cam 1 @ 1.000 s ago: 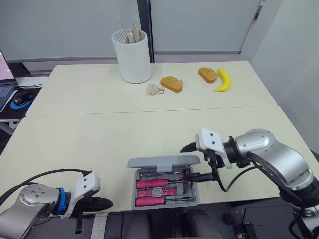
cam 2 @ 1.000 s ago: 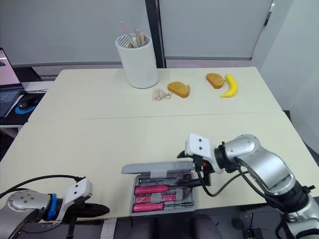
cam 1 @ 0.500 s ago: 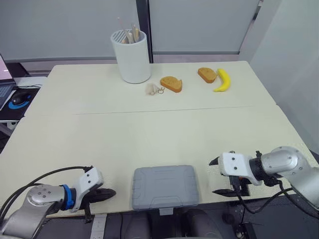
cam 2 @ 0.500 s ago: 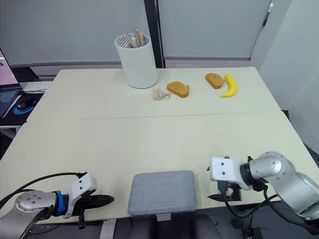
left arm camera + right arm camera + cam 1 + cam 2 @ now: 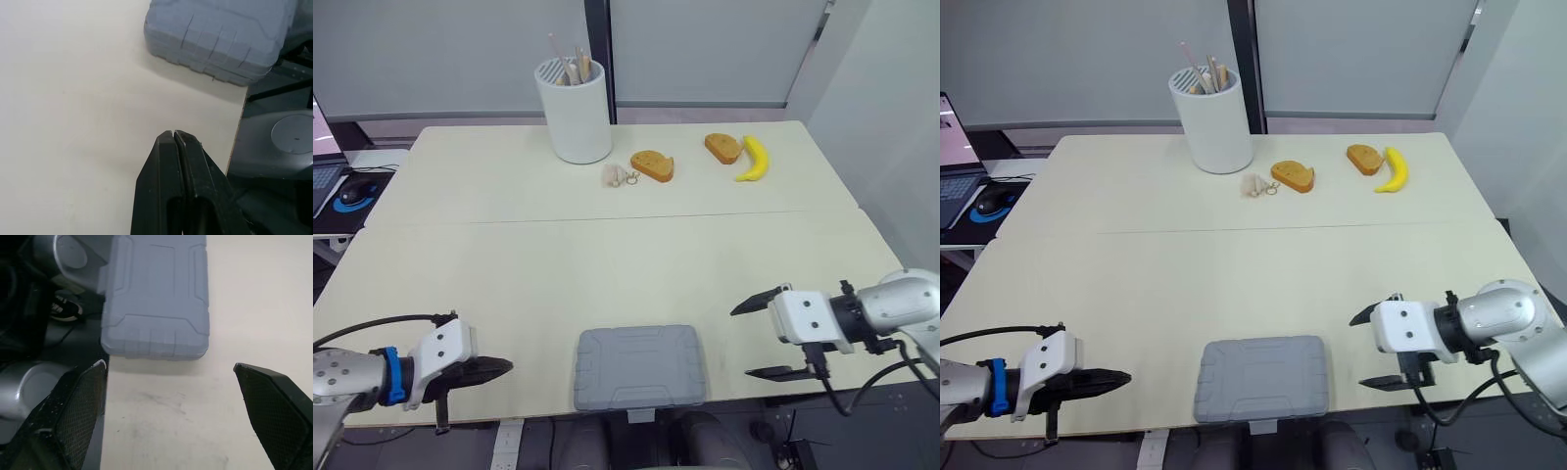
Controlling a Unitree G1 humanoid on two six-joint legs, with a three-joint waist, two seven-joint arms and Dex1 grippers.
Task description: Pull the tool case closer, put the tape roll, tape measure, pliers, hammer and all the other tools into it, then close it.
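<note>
1. The tool case (image 5: 641,365) lies shut at the near edge of the worktop (image 5: 607,264), between both jaws, perhaps overhanging slightly.
2. The left jaws are pressed together, the right jaws spread wide; both arms sit low, pointing inward.

The grey ribbed plastic tool case (image 5: 640,367) is showing a matt finish; the cream table (image 5: 558,264) is looking smooth, perhaps laminate; the black fingers (image 5: 73,406) of the right gripper (image 5: 742,343) are showing cross-hatched pads.

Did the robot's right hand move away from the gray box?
Yes. The right hand has moved to the robot's right, farther from the tool case.
</note>
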